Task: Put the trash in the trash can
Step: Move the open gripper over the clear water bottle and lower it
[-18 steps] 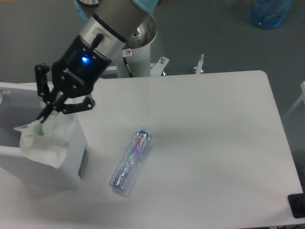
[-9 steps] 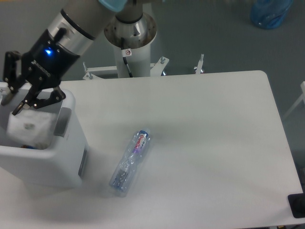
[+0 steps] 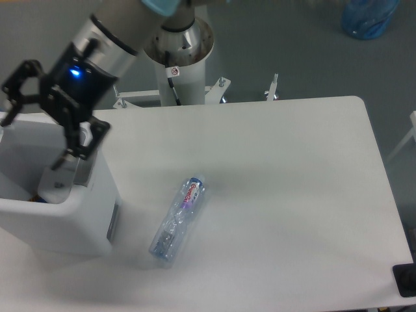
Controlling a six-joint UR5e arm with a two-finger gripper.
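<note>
The gripper (image 3: 32,140) is held over the trash can (image 3: 62,224) with jaws spread wide (nothing gripped); the bottle (image 3: 177,221) is left lying on the worktop (image 3: 292,195).

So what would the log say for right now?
hand: open, over trash can | bottle: lying on table | wrapper: not visible

Robotics lab or test cell. Plain white surface (image 3: 292,195) with rounded corners, bare grey floor (image 3: 279,45) around it. The arm's white pedestal (image 3: 182,58) is bolted just behind the surface and carries a small warning sticker; metal brackets (image 3: 274,88) show at the back edge. A blue bag (image 3: 367,16) sits on the floor, far corner.
</note>
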